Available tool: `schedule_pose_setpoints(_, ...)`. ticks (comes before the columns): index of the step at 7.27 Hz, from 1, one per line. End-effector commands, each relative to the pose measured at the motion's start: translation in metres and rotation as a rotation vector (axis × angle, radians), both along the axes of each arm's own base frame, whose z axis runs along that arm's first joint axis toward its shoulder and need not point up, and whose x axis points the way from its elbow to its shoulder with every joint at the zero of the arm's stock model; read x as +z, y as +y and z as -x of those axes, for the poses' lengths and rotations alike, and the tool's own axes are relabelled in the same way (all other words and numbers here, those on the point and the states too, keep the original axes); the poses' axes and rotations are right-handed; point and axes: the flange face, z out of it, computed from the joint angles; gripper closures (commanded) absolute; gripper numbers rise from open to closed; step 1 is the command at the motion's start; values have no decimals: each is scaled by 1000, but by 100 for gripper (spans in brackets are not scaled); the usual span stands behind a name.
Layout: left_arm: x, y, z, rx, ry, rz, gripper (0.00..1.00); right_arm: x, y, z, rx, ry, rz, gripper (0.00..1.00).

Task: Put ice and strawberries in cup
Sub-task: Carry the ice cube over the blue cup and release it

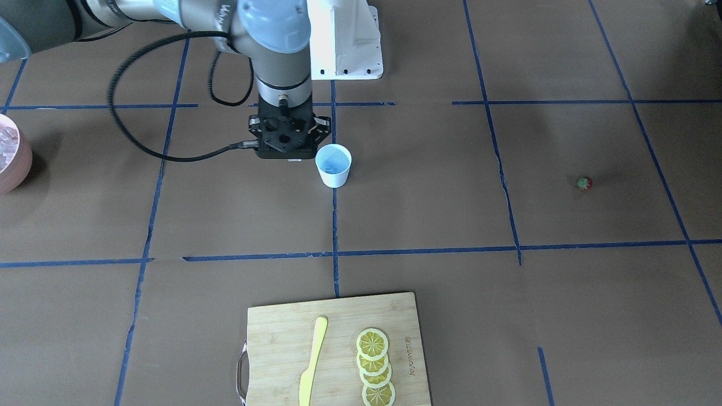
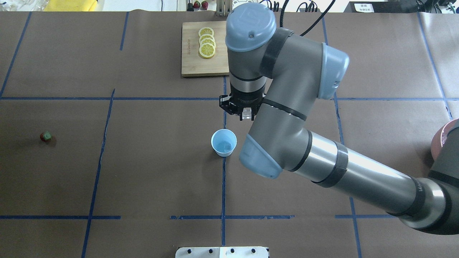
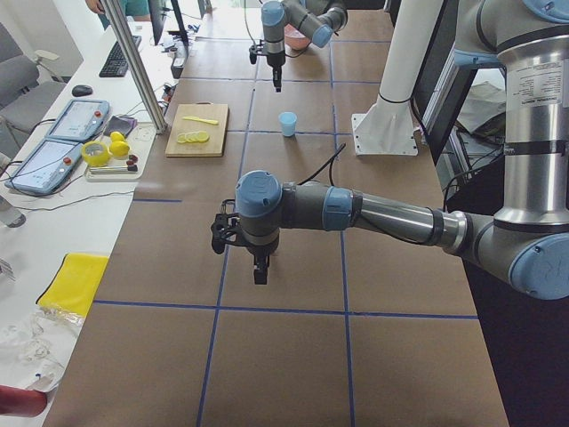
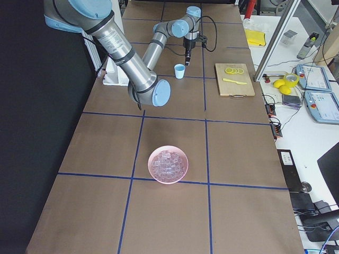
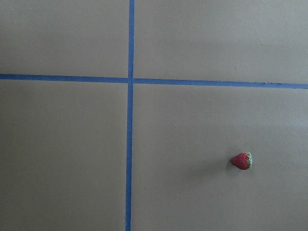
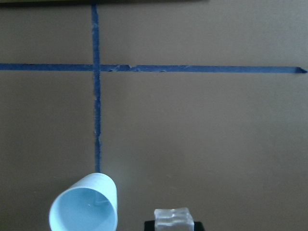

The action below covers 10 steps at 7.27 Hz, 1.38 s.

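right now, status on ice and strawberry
Right gripper shut on clear ice cube, beside small pale blue cup. Left gripper: empty, cannot tell if open or shut. Tiny red strawberry loose, far from cup. Path clear.

An overhead camera behind the robot and a front camera facing it both looked steeply down on the small pale blue tapered cup [image 2: 224,142]; two end cameras looked along the brown-papered table [image 3: 293,347], wrist cameras close above it.
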Motion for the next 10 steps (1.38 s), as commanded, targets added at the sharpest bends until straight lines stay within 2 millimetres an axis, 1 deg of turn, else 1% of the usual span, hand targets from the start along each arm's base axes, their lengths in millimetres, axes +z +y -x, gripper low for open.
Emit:
schedule_pose_setpoints(1, 1, 0, 0, -1, -1, 1, 0, 5, 24, 49, -28, 25, -4, 100)
schedule_pose_setpoints(2, 0, 0, 0, -1, -1, -1, 0, 6, 25, 62, -6, -15, -1, 100)
schedule_pose_setpoints(3, 0, 0, 0, 1, -1, -1, 0, 11, 27, 70, -6, -11, 8, 100)
schedule_pose_setpoints(5, -1, -1, 0, 1, -1, -4, 0, 12, 30, 73, -13, -9, 9, 98)
schedule_pose_setpoints(6, -2, -1, 0, 1, -1, -4, 0, 12, 30, 72, -13, -10, 9, 88)
schedule_pose_setpoints(8, -2, -1, 0, -1, -1, -5, 0, 12, 31, 73, -15, -11, 12, 37)
schedule_pose_setpoints(9, -2, -1, 0, -1, -1, -5, 0, 13, 34, 74, -19, -11, 11, 21)
schedule_pose_setpoints(10, -2, -1, 0, 1, -1, -5, 0, 13, 37, 76, -22, -10, 10, 9)
